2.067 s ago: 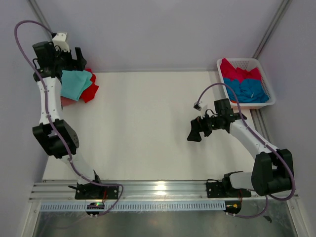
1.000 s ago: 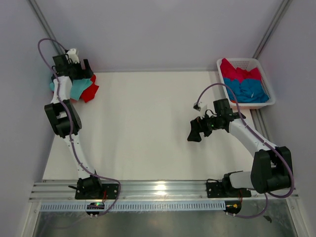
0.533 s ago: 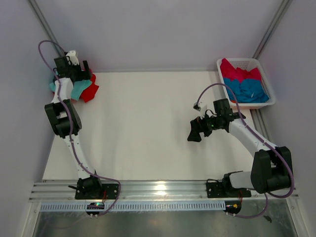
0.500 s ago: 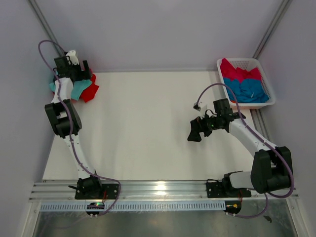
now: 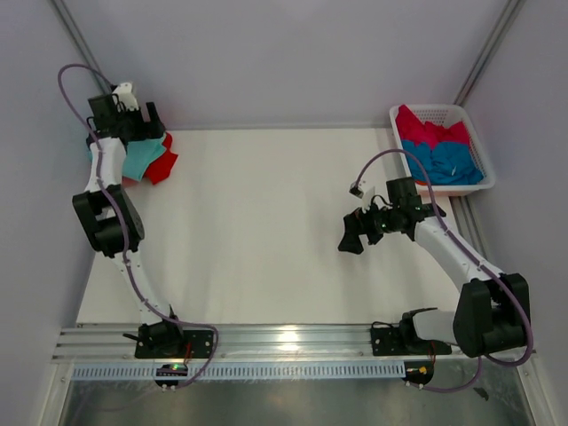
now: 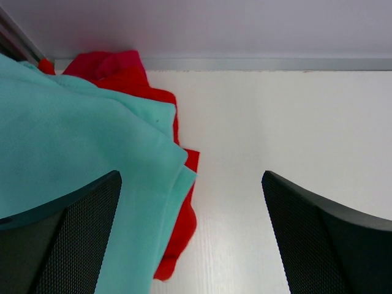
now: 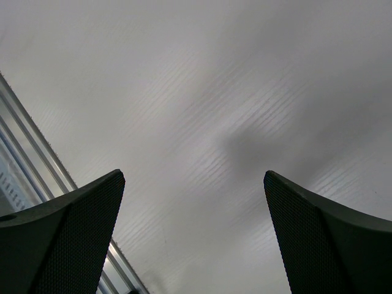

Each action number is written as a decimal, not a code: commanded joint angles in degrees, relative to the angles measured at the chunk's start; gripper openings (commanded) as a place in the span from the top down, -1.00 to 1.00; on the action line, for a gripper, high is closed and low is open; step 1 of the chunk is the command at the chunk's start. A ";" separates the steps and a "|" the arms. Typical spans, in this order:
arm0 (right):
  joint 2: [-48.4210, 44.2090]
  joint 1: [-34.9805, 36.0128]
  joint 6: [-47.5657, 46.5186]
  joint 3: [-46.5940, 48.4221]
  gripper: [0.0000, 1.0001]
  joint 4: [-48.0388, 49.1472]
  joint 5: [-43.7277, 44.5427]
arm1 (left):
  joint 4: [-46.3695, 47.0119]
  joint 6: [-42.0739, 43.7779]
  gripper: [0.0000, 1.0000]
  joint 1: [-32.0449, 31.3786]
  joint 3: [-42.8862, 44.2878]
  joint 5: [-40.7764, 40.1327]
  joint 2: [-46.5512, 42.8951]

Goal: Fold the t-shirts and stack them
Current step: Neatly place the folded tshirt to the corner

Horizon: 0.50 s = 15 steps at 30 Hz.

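Top external is showing the left jaws hanging wide open over the mint-teal t-shirt (image 5: pixel 140 161) lying on the red t-shirt (image 5: pixel 166 165) at the far-left corner of the worktop (image 5: pixel 266 222), while the right jaws are gaping empty.

The mint-teal t-shirt (image 6: pixel 67 141) is soft, matt, slightly fuzzy cloth; the red t-shirt (image 6: pixel 131 79) looks alike. The table (image 6: pixel 275 135) is smooth matt white, perhaps laminate. The basket (image 5: pixel 435 108) is white plastic.
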 commanded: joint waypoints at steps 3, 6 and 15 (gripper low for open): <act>-3.29 -0.24 0.17 0.86 -0.99 2.78 -0.30 | -4.62 2.72 -0.98 -1.61 -3.44 14.33 -19.49; -4.08 -0.16 0.96 0.95 -0.99 3.48 -0.04 | -9.81 3.80 -0.98 -3.80 -6.78 18.81 -27.58; -7.16 -0.16 4.30 1.21 -0.99 6.12 6.11 | -11.06 -1.65 -0.99 -3.81 -26.80 28.23 -47.62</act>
